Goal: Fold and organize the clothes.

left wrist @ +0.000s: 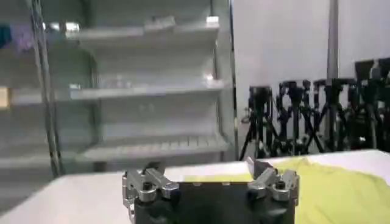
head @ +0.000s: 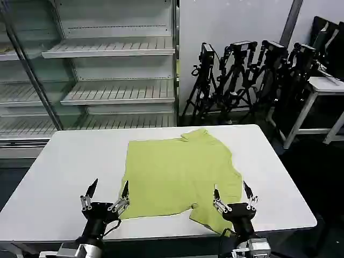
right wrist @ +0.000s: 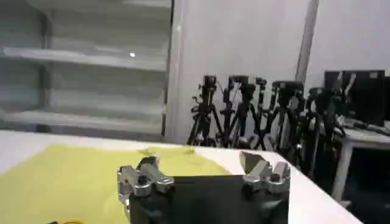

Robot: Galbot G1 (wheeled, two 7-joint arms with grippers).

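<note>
A lime T-shirt (head: 180, 174) lies on the white table (head: 75, 161), spread out flat, with a sleeve at its near right corner. My left gripper (head: 109, 189) hovers open over the near table edge, just left of the shirt's near left corner. Over the shirt's near right corner my right gripper (head: 233, 191) is open too. In the left wrist view the left gripper (left wrist: 201, 165) has the shirt (left wrist: 332, 189) off to one side. The right wrist view has the right gripper (right wrist: 196, 161) above the yellow fabric (right wrist: 61, 179). Nothing is held in either.
White shelving with glass doors (head: 107, 64) stands behind the table. Several black camera tripods (head: 242, 75) are at the back right, beside a second white table (head: 328, 86). Bare tabletop lies left of the shirt.
</note>
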